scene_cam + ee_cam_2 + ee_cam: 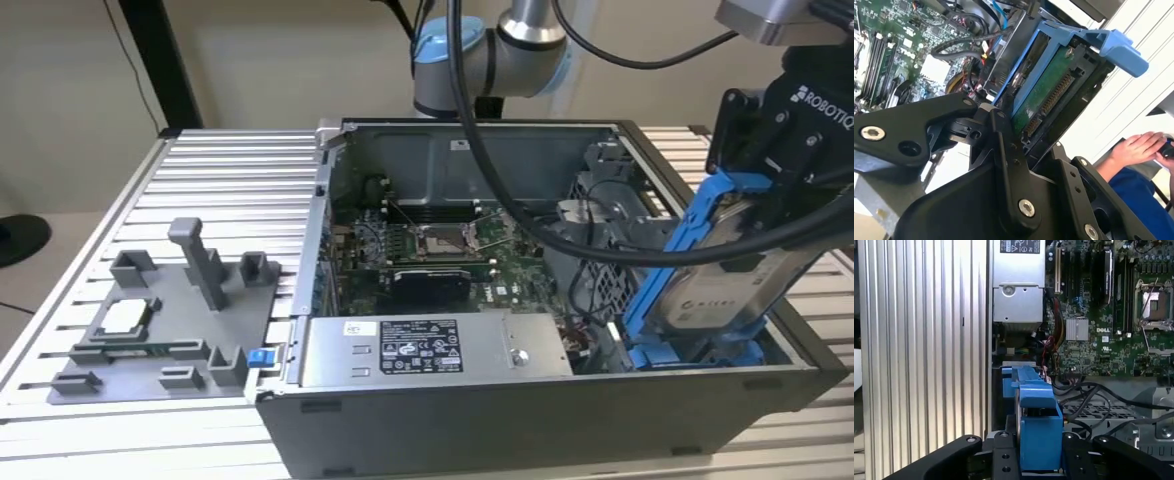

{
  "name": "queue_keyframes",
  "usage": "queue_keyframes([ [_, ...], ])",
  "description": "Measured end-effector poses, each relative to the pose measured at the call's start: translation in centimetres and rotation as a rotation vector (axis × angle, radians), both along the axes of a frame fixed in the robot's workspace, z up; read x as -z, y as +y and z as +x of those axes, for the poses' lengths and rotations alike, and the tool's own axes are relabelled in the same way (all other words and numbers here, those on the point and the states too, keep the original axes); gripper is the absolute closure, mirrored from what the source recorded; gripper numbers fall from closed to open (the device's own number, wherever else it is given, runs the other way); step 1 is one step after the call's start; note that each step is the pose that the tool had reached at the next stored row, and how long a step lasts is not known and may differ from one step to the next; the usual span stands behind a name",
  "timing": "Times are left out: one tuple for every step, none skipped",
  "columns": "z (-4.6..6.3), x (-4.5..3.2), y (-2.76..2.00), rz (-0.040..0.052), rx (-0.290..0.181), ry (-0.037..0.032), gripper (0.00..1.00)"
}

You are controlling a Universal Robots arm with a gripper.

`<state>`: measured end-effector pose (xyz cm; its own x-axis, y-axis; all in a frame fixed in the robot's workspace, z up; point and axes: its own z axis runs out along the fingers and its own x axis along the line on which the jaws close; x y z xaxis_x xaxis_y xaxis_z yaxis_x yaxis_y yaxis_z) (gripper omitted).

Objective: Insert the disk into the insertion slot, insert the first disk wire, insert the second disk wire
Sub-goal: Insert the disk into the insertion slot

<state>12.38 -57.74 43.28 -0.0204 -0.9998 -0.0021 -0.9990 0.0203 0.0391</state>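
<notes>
From my remote station I see white lettering running down the black body of the hand (763,178). A black sticker (418,346) with white print and small marks sits on the grey metal box (534,350). The disk (714,298) carries a pale label whose print is too small to read. White lettering marks the green circuit board (1089,350) in the first wrist view.

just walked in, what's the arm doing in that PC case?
The arm's tool is clamped on the disk and holds it tilted over the insertion slot, at the exterior view's right end of the open computer case. The disk's lower end is down at the slot and its upper end sticks up above the case wall, so it isn't seated. In the second wrist view its connector is bare, with no wire in it.
</notes>
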Motion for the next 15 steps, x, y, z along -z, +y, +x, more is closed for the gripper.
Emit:
queue_keyframes([
  [0.0, 0.09, 0.03, 0.0016, 0.000, -0.0004, 1.00],
  [0.0, 0.15, 0.06, 0.0029, 0.000, -0.0011, 1.00],
  [0.0, 0.20, 0.09, 0.0046, 0.000, -0.0023, 1.00],
  [0.0, 0.25, 0.12, 0.0067, 0.000, -0.0039, 1.00],
  [0.0, 0.30, 0.15, 0.0088, 0.000, -0.0051, 1.00],
  [0.0, 0.38, 0.18, 0.0110, 0.000, -0.0062, 1.00],
  [0.0, 0.45, 0.24, 0.0131, 0.000, -0.0071, 1.00],
  [0.0, 0.53, 0.29, 0.0152, 0.000, -0.0079, 1.00],
  [0.0, 0.65, 0.33, 0.0178, 0.000, -0.0084, 1.00],
  [0.0, 0.77, 0.36, 0.0199, 0.000, -0.0089, 1.00],
  [0.0, 0.88, 0.39, 0.0218, 0.000, -0.0092, 1.00],
  [0.0, 0.99, 0.40, 0.0238, 0.000, -0.0099, 1.00],
  [0.0, 1.08, 0.41, 0.0253, 0.000, -0.0109, 1.00],
  [0.0, 1.16, 0.41, 0.0264, 0.000, -0.0124, 1.00],
  [0.0, 1.23, 0.41, 0.0272, 0.000, -0.0137, 1.00],
])
